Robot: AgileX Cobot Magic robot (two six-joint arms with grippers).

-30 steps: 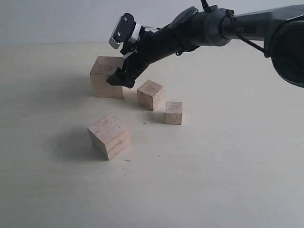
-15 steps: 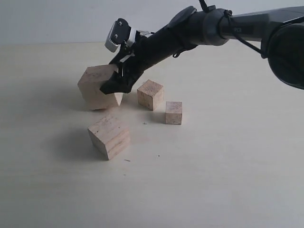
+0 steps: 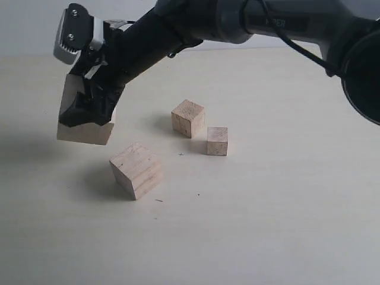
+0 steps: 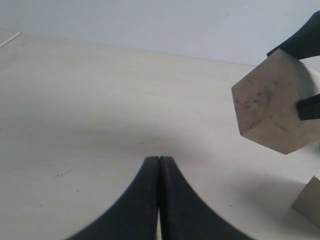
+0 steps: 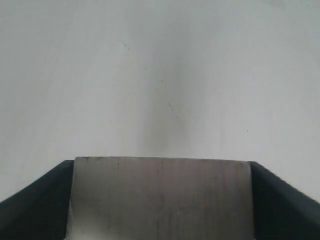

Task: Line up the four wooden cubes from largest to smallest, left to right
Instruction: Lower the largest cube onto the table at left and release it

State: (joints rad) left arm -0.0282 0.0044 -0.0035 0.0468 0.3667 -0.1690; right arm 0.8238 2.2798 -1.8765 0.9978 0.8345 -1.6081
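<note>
1. Since it sits nearest the camera, the second-largest pale wooden cube point(image 3: 135, 171) serves as landmark. It rests skewed on the pale counter point(image 3: 285, 225), with open room in front and to both sides.
2. Right of and beyond it stands the smallest pale wooden cube point(image 3: 217, 141), with the third-largest pale wooden cube point(image 3: 188, 117) near it, apart.
3. Left of and beyond the landmark, the largest pale wooden cube point(image 3: 82, 133) hangs tilted, clear of the counter, clamped by the black right gripper point(image 3: 89, 113).
4. It looks rigid, light and dry. Opposite flat faces suit gripping, but a tilted corner may catch on landing.
5. The black left gripper point(image 4: 159, 161) is pressed together, empty.
</note>
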